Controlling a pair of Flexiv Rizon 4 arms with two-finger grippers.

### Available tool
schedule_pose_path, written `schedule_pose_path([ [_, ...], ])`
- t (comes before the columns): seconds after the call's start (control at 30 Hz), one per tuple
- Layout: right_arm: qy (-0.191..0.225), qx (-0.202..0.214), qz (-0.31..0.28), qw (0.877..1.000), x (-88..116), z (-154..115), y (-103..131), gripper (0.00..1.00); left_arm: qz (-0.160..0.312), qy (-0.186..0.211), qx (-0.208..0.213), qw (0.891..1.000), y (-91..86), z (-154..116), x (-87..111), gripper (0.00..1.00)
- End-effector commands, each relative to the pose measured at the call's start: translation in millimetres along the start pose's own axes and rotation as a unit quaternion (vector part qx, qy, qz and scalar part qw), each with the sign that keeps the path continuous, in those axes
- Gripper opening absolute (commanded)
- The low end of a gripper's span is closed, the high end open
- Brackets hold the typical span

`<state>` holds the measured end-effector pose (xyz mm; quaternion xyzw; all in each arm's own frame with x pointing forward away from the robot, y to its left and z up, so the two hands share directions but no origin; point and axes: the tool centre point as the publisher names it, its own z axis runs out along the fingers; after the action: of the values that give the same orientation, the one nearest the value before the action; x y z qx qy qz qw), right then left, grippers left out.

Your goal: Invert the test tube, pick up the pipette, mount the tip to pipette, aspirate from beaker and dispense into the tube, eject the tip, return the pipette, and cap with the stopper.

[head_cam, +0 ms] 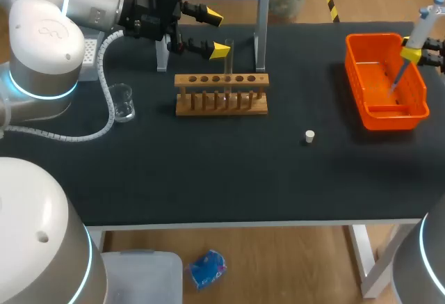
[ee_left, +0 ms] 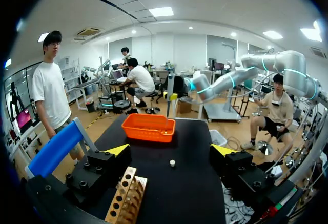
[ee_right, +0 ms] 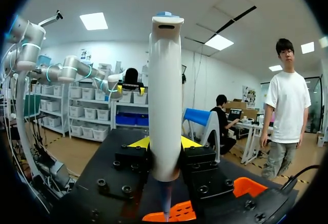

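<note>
Pipette (ee_right: 165,96), a white-barrelled plastic instrument with a blue top and a thin tip mounted at its lower end, is clamped between both fingers of the right gripper (head_cam: 411,55) and is held tilted above the orange plastic basket (head_cam: 356,67) at the table's right side, its tip pointing down into the basket. The clear glass test tube (head_cam: 228,74) is seen upright in a middle hole of the wooden test tube rack (head_cam: 221,106) near the table's centre. The left gripper (head_cam: 216,34) is positioned behind the rack with its yellow-tipped fingers spread wide and nothing between them; one fingertip lies just beside the tube's upper end, though contact cannot be told. The small clear glass beaker (head_cam: 124,102) is placed left of the rack, beside the left arm's coiled cable. The small white cylindrical stopper (head_cam: 309,136) rests alone on the black tabletop (head_cam: 208,172), between the rack and the basket and nearer the front edge. A blue-topped stand with grey legs (head_cam: 261,33) is set behind the rack.
</note>
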<state>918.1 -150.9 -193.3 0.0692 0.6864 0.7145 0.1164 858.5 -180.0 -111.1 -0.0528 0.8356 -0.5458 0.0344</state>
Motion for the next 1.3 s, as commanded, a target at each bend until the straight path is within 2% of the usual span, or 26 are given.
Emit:
schedule_pose_path([
  [0.03,0.002,-0.007,0.001,1.0,-0.2,-2.3,-2.4,0.0,0.001,0.0,0.002,1.0,0.9,0.4,-0.1,1.0],
  [0.1,0.0,-0.021,0.009,1.0,0.3,-3.6,-2.4,0.0,0.001,0.0,0.002,1.0,0.9,0.4,-0.1,1.0],
  [1.3,0.0,-0.021,0.009,1.0,0.3,-3.6,-2.4,0.0,0.001,0.0,0.002,1.0,0.9,0.4,-0.1,1.0],
])
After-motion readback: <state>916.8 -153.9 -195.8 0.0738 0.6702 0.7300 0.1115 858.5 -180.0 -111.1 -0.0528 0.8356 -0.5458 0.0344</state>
